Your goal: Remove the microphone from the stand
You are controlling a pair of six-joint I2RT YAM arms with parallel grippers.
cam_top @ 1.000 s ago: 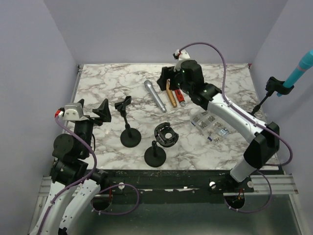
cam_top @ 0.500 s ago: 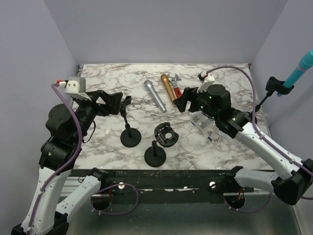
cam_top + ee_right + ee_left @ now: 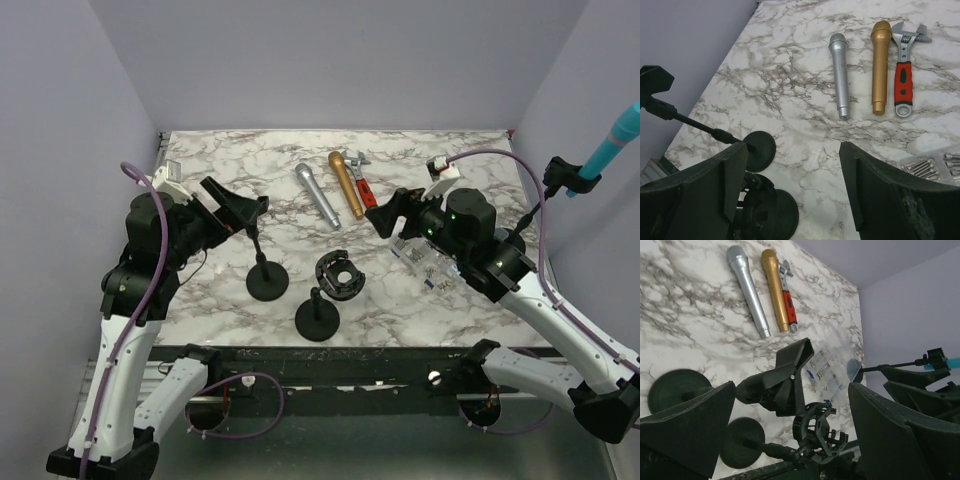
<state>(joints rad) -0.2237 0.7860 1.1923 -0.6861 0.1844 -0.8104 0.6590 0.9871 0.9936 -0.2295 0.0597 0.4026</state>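
Microphone [image 3: 318, 196] flat on table [image 3: 240, 155], apart from stand [image 3: 267, 283]; left tool [image 3: 790, 387], right tool [image 3: 792, 150] spread.

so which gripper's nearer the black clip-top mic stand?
Left. The left gripper is at the clip of the black clip-top microphone stand, jaws open. The right gripper hangs well off to that stand's right, also open.

Right pincer [image 3: 386, 214] back from gold microphone [image 3: 346, 184]; left pincer [image 3: 240, 212] nearer stand clip [image 3: 790, 373].
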